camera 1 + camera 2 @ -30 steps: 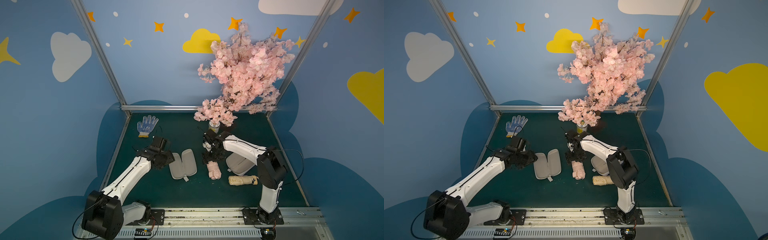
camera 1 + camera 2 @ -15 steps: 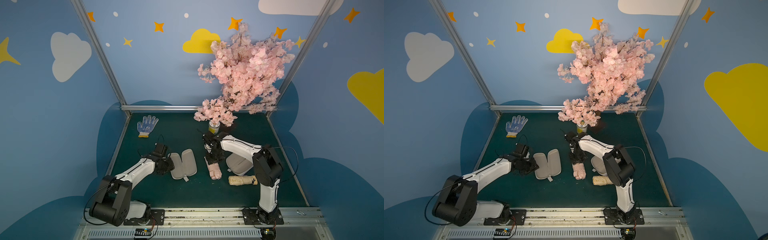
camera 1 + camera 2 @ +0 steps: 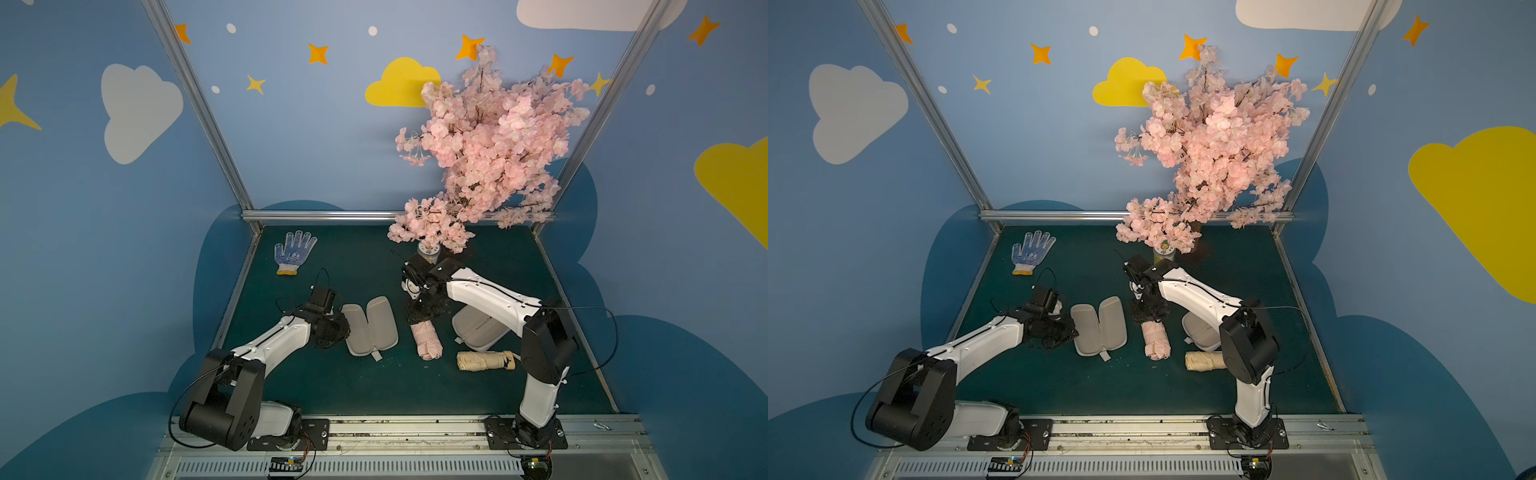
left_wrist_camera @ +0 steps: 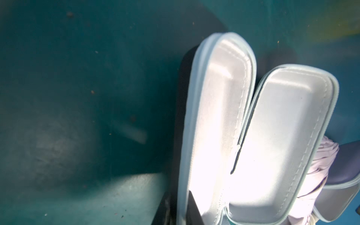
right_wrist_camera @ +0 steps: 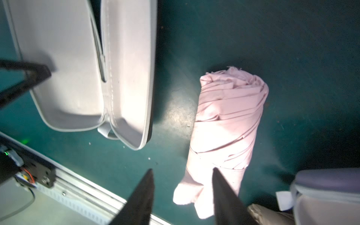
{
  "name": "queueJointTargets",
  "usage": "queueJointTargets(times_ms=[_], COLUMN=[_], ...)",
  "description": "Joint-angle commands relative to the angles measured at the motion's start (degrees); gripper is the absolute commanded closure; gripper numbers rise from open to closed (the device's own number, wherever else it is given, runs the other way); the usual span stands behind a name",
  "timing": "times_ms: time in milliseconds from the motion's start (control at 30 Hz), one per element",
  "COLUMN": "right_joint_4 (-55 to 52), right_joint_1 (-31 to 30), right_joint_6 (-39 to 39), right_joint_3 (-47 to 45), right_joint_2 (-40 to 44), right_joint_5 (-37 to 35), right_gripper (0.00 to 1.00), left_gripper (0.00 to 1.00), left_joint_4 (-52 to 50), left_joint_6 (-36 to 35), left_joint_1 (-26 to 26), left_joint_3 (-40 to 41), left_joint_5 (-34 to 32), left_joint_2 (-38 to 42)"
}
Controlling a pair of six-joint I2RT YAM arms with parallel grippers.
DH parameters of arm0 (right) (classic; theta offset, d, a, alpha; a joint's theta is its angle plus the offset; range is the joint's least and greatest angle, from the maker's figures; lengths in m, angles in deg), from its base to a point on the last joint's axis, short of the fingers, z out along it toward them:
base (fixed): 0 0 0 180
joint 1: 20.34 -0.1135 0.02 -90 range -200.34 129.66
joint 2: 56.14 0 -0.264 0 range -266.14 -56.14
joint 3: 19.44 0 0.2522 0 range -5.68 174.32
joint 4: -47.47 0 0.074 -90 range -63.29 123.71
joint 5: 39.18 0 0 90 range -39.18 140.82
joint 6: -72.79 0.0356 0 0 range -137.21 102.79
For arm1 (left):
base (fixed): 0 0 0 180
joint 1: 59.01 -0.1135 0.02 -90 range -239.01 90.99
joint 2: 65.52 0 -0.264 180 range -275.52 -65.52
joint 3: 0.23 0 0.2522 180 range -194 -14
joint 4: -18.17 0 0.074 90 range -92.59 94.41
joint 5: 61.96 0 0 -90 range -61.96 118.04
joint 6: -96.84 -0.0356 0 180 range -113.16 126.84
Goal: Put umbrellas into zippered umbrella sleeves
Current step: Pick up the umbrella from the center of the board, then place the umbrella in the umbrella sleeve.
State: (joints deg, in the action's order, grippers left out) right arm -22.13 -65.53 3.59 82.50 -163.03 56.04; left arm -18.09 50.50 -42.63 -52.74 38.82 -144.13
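Moved: the left gripper [image 3: 341,332] has dropped to the left rim of the black sleeve [image 3: 384,324]. The right gripper [image 5: 181,169] stays over the near end of the pink umbrella [image 3: 428,347], which has not shifted.
Table [image 3: 374,395]: dark green mat carrying everything.
Blossom tree [image 3: 486,145]: pink, at the far right.
Left gripper: jaws pinched on the black sleeve's left wall, one finger inside and one outside.
Right gripper: jaws apart, with the pink umbrella's near end between the fingers and nothing clamped.
Black sleeve: left of centre, unzipped and lying flat, grey lining up, both halves bare.
Lavender sleeve [image 3: 473,332]: right of centre, open, partly under the right arm.
Pink umbrella: on the mat between the two sleeves, lying lengthwise near to far, in neither sleeve.
Cream umbrella [image 3: 482,360]: crosswise on the mat just near of the lavender sleeve, tan end to the right.
Glove [image 3: 293,251]: far left, flat, well apart from the rest.
Jar [image 3: 1165,251]: at the tree's foot.
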Motion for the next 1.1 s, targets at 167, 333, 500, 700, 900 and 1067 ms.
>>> queueJointTargets(times_ms=[167,333,500,700,900,1067], right_joint_4=[-5.6,-1.9,-1.7,-7.9,1.1,6.3], right_joint_1=[2.2,2.2,1.6,-2.0,-6.7,-7.4], right_joint_6=[-3.8,-2.3,-2.7,-3.3,1.9,4.4], right_joint_3=[1.3,-1.1,-1.9,10.4,19.2,23.9], right_joint_2=[-8.8,-10.9,-7.7,-2.4,-9.8,-15.9], right_joint_5=[-0.1,-0.2,-3.5,-2.8,13.4,21.4], right_gripper=[0.19,0.22,0.62,0.69,0.71,0.75], left_gripper=[0.87,0.87,0.87,0.85,0.63,0.57], left_joint_4=[-1.3,-0.5,4.4,12.8,8.1,5.1], left_joint_6=[-1.5,-1.3,-0.5,5.1,5.5,8.6], left_joint_1=[-0.2,-0.2,0.3,4.0,2.0,-1.0], left_joint_3=[-0.2,1.1,4.1,7.5,8.3,11.4], left_joint_5=[0.1,0.2,2.2,4.6,4.1,3.0], left_joint_2=[1.9,3.2,3.0,1.4,6.0,14.7])
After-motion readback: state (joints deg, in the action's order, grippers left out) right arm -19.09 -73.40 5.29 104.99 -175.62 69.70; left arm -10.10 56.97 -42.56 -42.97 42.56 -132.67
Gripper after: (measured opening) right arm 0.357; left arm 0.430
